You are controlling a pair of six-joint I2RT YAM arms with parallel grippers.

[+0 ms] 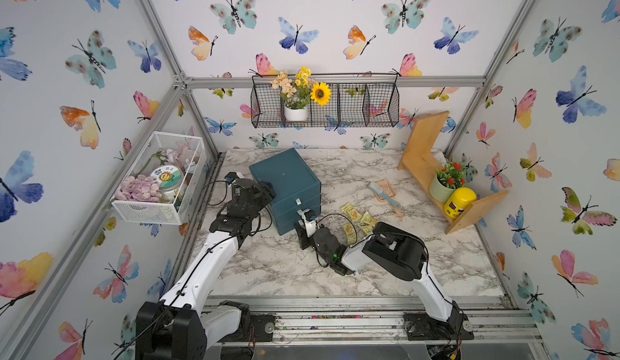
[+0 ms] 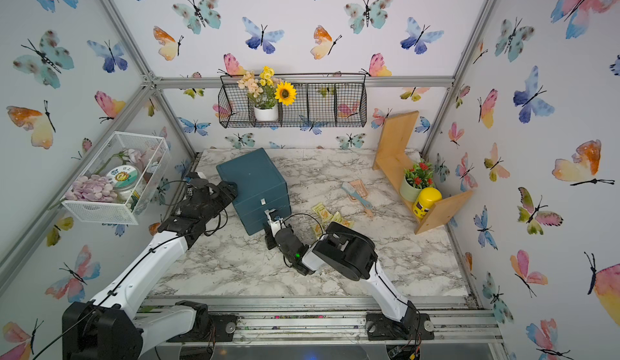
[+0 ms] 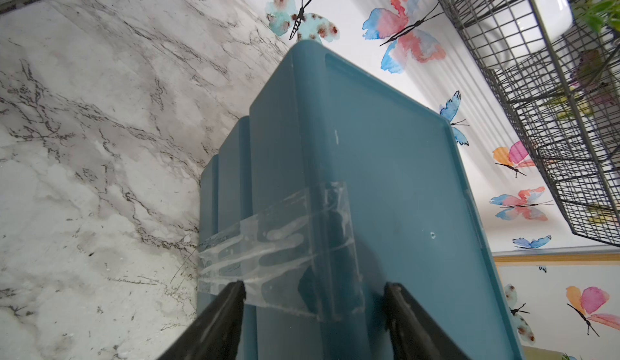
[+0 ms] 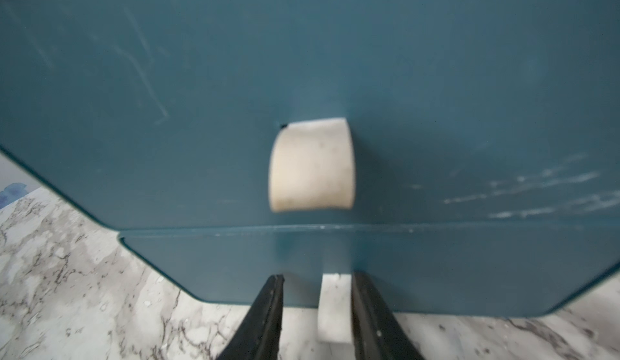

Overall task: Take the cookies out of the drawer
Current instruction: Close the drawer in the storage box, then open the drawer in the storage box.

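A white wire basket (image 1: 157,180) hangs on the left wall. Beside it the left gripper (image 3: 313,289) sits at the top left edge of the blue drawer box (image 1: 285,173). Its fingers (image 3: 235,294) are about half spread, one on the taped side and one over the top, clamping nothing. At the box's front the right gripper (image 4: 317,279) is partly open around the lowest white handle (image 4: 332,308), with one finger against it and a gap at the other. The drawers look shut. The cookies (image 1: 351,211), pale yellow packets, lie on the table (image 1: 268,267) just right of the box, near a brush (image 1: 385,195) and, farther right, a wooden shelf (image 1: 422,170)
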